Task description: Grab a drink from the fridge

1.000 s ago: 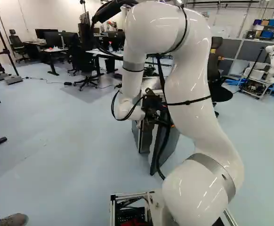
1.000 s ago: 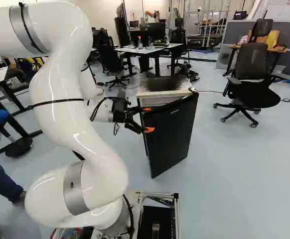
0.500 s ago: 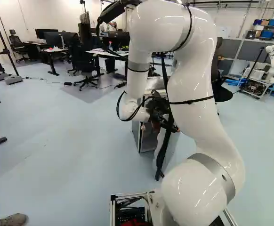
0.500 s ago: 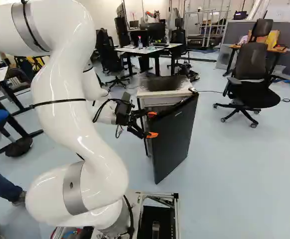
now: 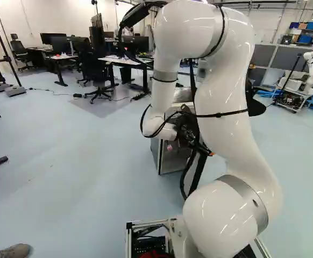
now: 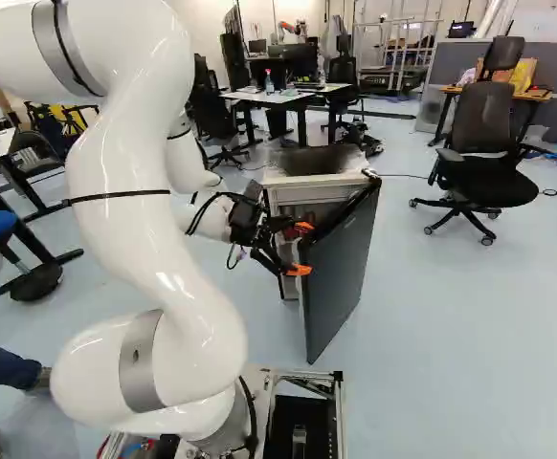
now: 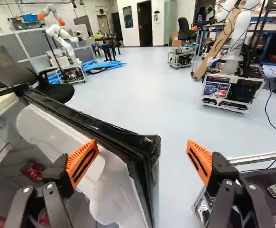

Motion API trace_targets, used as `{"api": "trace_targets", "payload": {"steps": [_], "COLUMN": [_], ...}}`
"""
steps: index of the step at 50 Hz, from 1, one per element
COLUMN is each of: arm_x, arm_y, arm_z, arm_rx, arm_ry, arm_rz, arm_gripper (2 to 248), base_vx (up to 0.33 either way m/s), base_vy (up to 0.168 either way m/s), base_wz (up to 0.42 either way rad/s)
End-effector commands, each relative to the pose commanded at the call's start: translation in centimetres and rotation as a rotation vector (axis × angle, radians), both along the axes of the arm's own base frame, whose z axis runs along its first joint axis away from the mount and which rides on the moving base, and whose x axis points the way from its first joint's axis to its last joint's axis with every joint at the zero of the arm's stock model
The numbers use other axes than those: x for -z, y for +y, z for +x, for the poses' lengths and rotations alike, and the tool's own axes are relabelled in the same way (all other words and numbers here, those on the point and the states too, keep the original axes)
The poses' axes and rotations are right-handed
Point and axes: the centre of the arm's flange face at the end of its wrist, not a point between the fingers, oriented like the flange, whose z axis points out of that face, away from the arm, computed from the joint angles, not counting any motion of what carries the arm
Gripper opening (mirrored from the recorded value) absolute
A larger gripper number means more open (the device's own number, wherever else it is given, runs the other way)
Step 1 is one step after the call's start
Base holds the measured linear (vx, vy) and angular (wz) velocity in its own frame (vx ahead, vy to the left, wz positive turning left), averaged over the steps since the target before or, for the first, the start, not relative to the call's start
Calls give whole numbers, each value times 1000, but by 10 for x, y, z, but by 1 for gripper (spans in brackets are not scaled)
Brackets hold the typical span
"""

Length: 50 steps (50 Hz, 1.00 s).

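Note:
In the right base view my gripper point(image 6: 302, 249) is at the free edge of the black fridge door point(image 6: 341, 268), which stands ajar from the fridge point(image 6: 307, 194). The wrist view shows the gripper point(image 7: 142, 142) open, its fingers wide apart. The edge of the door point(image 7: 146, 147) reaches between them; one finger point(image 7: 82, 162) is over the white inner side, the other point(image 7: 200, 161) beyond the outer side. Whether either finger touches the door I cannot tell. Inside the fridge, red cans point(image 7: 33, 172) show low down, partly hidden by the gripper.
An office chair point(image 6: 484, 158) stands to the right of the fridge in the right base view, and desks point(image 6: 283, 96) are behind it. Another robot point(image 7: 59, 35) stands farther off on a cart. Part of my base's frame point(image 7: 259, 159) shows beside the gripper.
The fridge door has swung wider, its free edge coming nearer to the base. My gripper has moved along with that edge, rightward in both base views. The base has stayed put.

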Motion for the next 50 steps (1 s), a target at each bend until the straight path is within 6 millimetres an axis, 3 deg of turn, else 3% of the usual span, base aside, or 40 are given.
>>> {"api": "trace_targets", "payload": {"steps": [27,50], "arm_x": [-1,-8], "arm_y": [-48,-99], "arm_z": [1,21], "arm_rx": [194,375], "arm_ry": [-11,-63], "arm_rz": [5,8], "arm_gripper": [247,247], "base_vx": [0,0], "base_vy": [0,0], "base_wz": [0,0]}}
